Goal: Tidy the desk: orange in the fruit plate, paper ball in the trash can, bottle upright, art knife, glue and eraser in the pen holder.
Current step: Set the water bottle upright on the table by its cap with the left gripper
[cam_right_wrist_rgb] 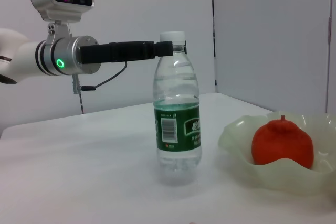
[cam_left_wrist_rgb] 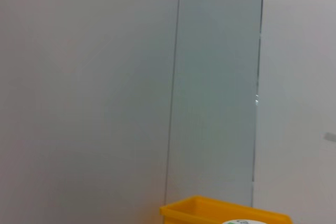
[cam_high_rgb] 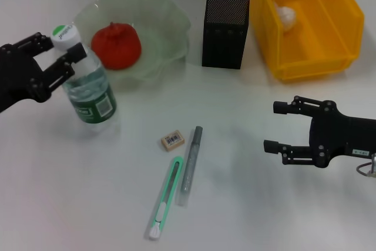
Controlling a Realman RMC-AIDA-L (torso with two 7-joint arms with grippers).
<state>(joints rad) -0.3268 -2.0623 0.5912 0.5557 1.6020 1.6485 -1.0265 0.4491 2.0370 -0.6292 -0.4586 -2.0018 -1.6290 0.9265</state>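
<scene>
The bottle (cam_high_rgb: 88,83) stands upright on the white table (cam_high_rgb: 282,204), just beside the fruit plate (cam_high_rgb: 158,27). Its green label carries a barcode and white writing too small to read; the white cap has green print, also unreadable. The left claw (cam_high_rgb: 59,57) is at the bottle's neck, its black fingers (cam_high_rgb: 70,57) on either side just under the cap; the right wrist view shows them level with the neck, but whether they press on it I cannot tell.

The orange (cam_high_rgb: 116,45) lies in the pale green plate. The black mesh pen holder (cam_high_rgb: 225,30) stands between the plate and the yellow bin (cam_high_rgb: 305,66), which holds the paper ball (cam_high_rgb: 286,16).

In the middle of the table lie three things near one another: the eraser (cam_high_rgb: 173,140), with a small barcode sticker on top, the grey glue stick (cam_high_rgb: 191,163) just beside it, and the green art knife (cam_high_rgb: 164,198), which lies alongside the glue, their lower ends spread apart. None of their writing can be made out.

The right claw (cam_high_rgb: 276,126) hovers open over bare table, well apart from the three small things, its fingers spread and holding nothing. A small white tag on its black body is unreadable.

The left wrist view shows only a grey wall, the bin's rim and a sliver of the cap
</scene>
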